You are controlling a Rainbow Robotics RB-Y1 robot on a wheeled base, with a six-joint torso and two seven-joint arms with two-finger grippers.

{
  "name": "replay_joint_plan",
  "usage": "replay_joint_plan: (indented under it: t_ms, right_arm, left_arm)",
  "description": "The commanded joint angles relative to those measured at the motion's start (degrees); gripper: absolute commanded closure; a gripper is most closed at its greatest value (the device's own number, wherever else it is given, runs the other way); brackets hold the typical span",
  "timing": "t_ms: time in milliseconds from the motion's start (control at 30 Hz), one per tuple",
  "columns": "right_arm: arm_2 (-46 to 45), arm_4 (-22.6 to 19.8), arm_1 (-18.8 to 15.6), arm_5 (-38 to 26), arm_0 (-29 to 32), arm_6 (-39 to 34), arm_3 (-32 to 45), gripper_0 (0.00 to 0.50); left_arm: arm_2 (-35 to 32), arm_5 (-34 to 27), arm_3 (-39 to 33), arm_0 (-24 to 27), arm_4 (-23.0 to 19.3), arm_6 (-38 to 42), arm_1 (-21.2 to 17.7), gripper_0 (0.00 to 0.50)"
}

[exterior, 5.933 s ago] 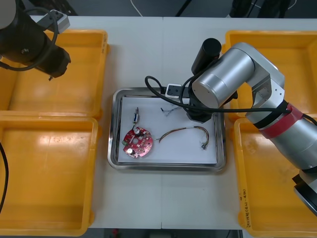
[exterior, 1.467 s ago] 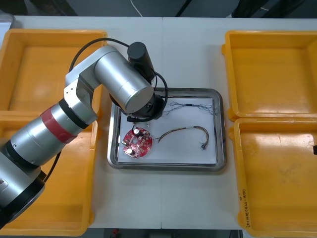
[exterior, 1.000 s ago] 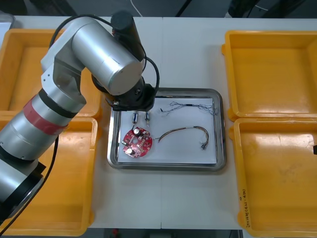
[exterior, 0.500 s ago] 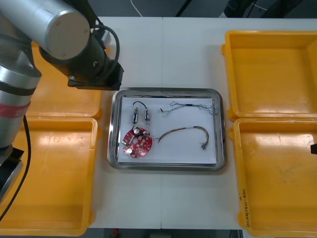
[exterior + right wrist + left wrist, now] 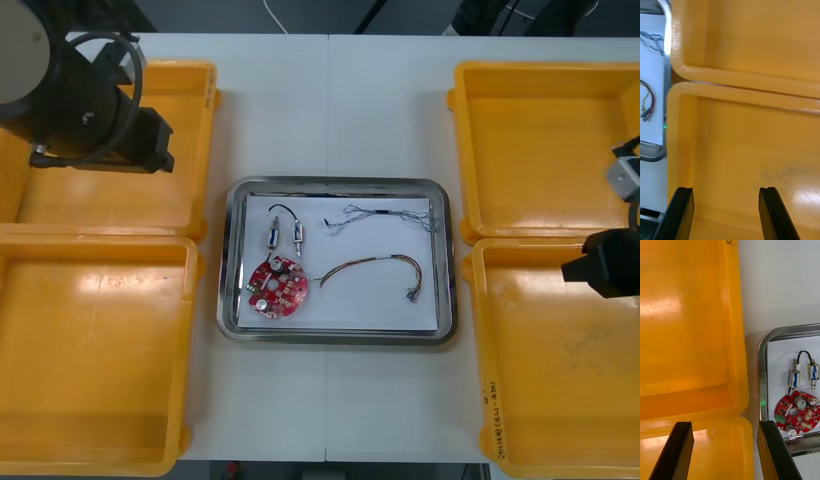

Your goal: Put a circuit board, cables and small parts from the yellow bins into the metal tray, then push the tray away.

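L gripper (image 5: 724,423) hangs over the far L yellow bin (image 5: 120,200), by that bin's near rim and not far from the metal tray (image 5: 335,338). Its fingers (image 5: 681,450) are spread wide w/ nothing btwn them. R gripper (image 5: 725,189) is at the R edge of the table (image 5: 330,110), over the far part of the near R bin (image 5: 560,380). Its fingers (image 5: 769,213) are likewise wide apart, holding nothing.

Tray sits mid-table btwn the bin pairs, white inside. In it:
- The round red circuit board (image 5: 277,290) lies in the near L part.
- Two small metal parts (image 5: 273,236) lie side by side just beyond the board, w/ a short black cable (image 5: 283,209) arcing from one to the other.
- A thin twisted cable (image 5: 385,214) runs along the far side.
- A red and yellow cable (image 5: 375,265) curves across the middle, one end near the R wall.

Writing: small dark print (image 5: 490,420) runs along the near R bin's inner rim, too small to read.
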State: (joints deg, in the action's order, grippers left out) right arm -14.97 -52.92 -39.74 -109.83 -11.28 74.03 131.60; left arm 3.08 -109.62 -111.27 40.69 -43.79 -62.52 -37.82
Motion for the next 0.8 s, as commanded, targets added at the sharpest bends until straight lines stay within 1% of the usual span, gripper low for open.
replay_joint_plan:
  t_ms: [33, 133, 267, 433, 467, 500, 633, 800]
  right_arm:
    - [6.00, -0.87, -2.19, -0.17, -5.59, -2.22, 0.32, 0.000]
    - [10.84, -0.69, -2.19, -0.17, -9.02, -2.58, 0.32, 0.000]
    - [14.97, -0.96, -2.19, -0.17, -11.83, -2.75, 0.32, 0.000]
    - [22.79, -1.57, -2.19, -0.17, -16.41, -2.14, 0.32, 0.000]
    - [22.79, -1.57, -2.19, -0.17, -16.41, -2.14, 0.32, 0.000]
    - [25.78, -1.83, -2.19, -0.17, -18.34, -1.70, 0.32, 0.000]
    - [32.46, -2.36, -2.19, -0.17, -21.77, -1.26, 0.32, 0.000]
    - [40.72, -1.40, -2.19, -0.17, -25.99, -0.73, -0.11, 0.000]
  left_arm:
    - [-4.75, -0.38, -3.96, -3.51, -2.26, -1.47, -4.28, 0.000]
    - [-7.30, -0.38, -5.54, -6.41, -4.02, -1.38, -6.22, 0.000]
    - [-9.23, -0.38, -6.60, -8.87, -5.60, -1.55, -7.89, 0.000]
    - [-12.31, -0.38, -7.56, -12.65, -7.89, -1.73, -10.08, 0.000]
    - [-12.31, -0.38, -7.56, -12.65, -7.89, -1.73, -10.08, 0.000]
    - [-13.10, -0.38, -7.65, -13.71, -8.24, -1.91, -10.52, 0.000]
    - [-14.24, -0.38, -7.74, -15.99, -8.33, -2.35, -11.14, 0.000]
    - [-15.39, -0.38, -8.44, -18.37, -8.33, -2.87, -11.49, 0.000]
